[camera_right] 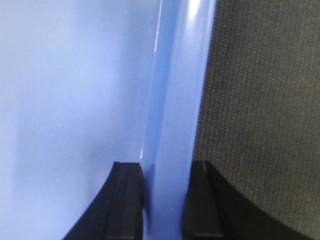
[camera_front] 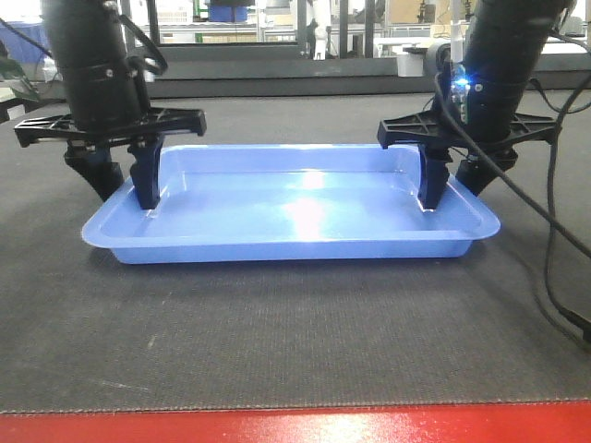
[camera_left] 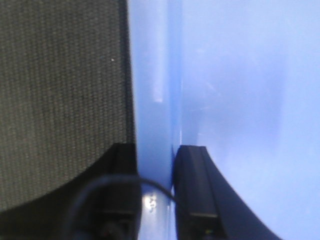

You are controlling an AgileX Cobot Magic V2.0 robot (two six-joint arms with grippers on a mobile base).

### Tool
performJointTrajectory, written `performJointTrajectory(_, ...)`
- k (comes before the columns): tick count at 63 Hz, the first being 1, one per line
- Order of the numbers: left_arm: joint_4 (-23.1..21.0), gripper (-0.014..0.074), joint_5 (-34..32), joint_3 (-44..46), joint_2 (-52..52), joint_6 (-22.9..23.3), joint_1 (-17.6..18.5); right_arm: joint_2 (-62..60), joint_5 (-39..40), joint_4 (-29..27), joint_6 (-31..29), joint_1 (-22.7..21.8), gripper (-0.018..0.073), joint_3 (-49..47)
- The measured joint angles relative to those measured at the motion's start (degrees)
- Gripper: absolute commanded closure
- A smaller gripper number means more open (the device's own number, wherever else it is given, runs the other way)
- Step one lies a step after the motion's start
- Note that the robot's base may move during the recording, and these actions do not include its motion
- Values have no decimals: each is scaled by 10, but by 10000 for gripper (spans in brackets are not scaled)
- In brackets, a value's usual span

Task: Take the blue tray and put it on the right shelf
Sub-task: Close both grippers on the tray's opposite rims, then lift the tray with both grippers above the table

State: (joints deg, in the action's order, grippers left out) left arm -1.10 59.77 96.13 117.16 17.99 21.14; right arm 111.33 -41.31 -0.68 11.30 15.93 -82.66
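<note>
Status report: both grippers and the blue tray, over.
Left gripper and right gripper straddle blue tray end rims, clamp unconfirmed. Tray flat on mat. Nothing in the way.

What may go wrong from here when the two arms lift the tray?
1. The left gripper and right gripper each seem to pinch only the thin, glossy rim at one end of the tray, so it might slip out.
2. If the arms rise unevenly, the tray could tilt or twist.
3. A loose cable hangs beside the right gripper down to the mat and might snag.
</note>
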Motion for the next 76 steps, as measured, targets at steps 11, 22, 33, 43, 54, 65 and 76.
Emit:
performJointTrajectory(11,-6,640,21,21,0,1,0,-17,-16,0,2,0,503,2)
performJointTrajectory(22,-5,640,57,53,-28,-3,0,-77,-50,0,3,0,503,2)
performJointTrajectory(33,11,640,92,60,-108,-4,10,-159,-89,-6,4,0,503,2)
performJointTrajectory(43,56,640,105,62,-169,0,41,-226,-135,-12,4,4,503,2)
performJointTrajectory(54,71,641,111,62,-215,3,74,-288,-190,-11,8,4,503,2)
performJointTrajectory(65,66,641,115,62,-251,4,95,-346,-227,-6,9,4,503,2)
performJointTrajectory(76,53,641,111,31,-280,8,101,-380,-238,-6,9,4,503,15)
